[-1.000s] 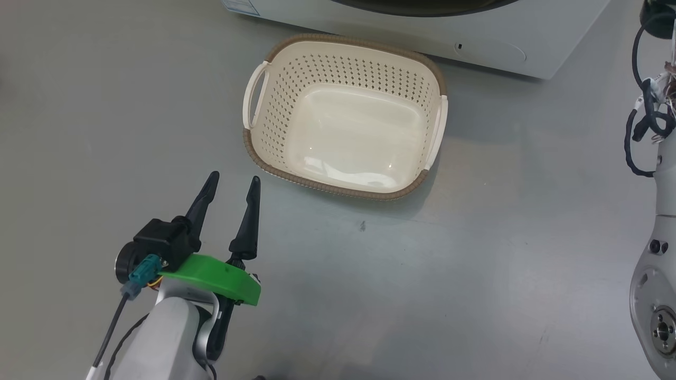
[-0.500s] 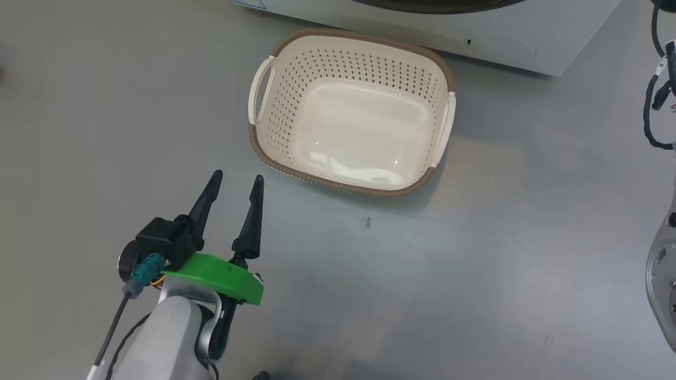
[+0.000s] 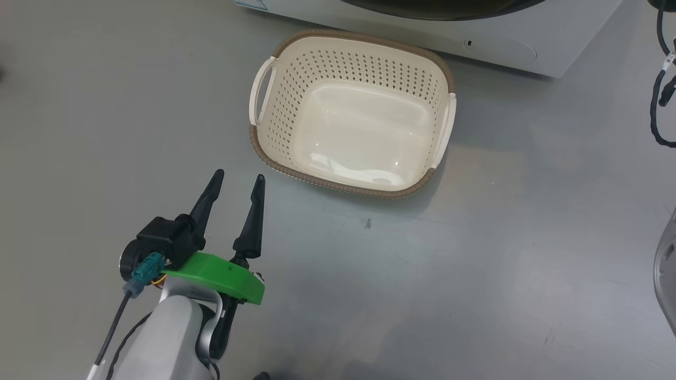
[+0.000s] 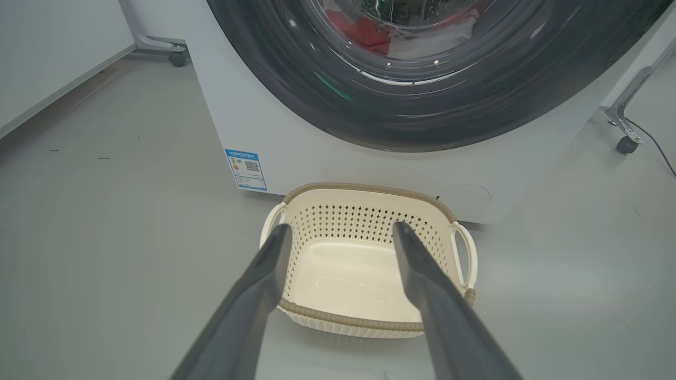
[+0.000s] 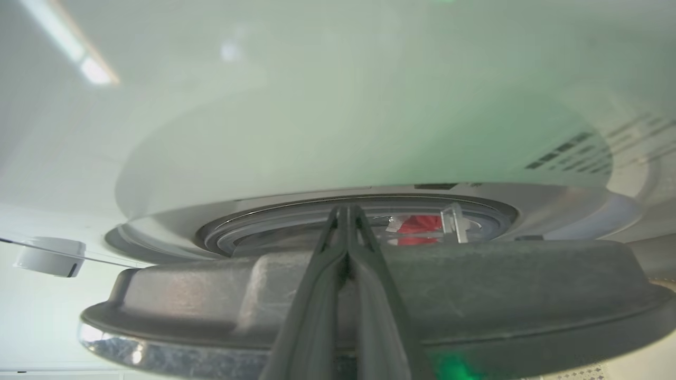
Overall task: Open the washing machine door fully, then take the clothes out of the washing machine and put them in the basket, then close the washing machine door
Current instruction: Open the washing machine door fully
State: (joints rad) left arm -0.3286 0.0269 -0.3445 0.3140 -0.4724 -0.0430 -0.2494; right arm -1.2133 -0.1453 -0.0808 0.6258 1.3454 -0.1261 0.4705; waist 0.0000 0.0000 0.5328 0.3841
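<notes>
**The right arm goes up to the door**

Since a second ago, the pale right arm (image 3: pixel 666 274) has slid almost out of the head view, up toward the washing machine (image 3: pixel 528 31). The right gripper (image 5: pixel 346 210) has its two fingers pressed together with nothing between them, right at the washing machine door (image 5: pixel 475 295), which looks a little open. The left gripper (image 3: pixel 238 177) waits open near the empty basket (image 3: pixel 327 184). The clothes (image 4: pixel 364 31) are inside the machine, so I think opening the door comes first.

The basket (image 3: pixel 338 186) just before the washing machine (image 4: pixel 317 158) — clothes (image 4: pixel 364 31) apparently inside, behind the door (image 4: pixel 422 119).
</notes>
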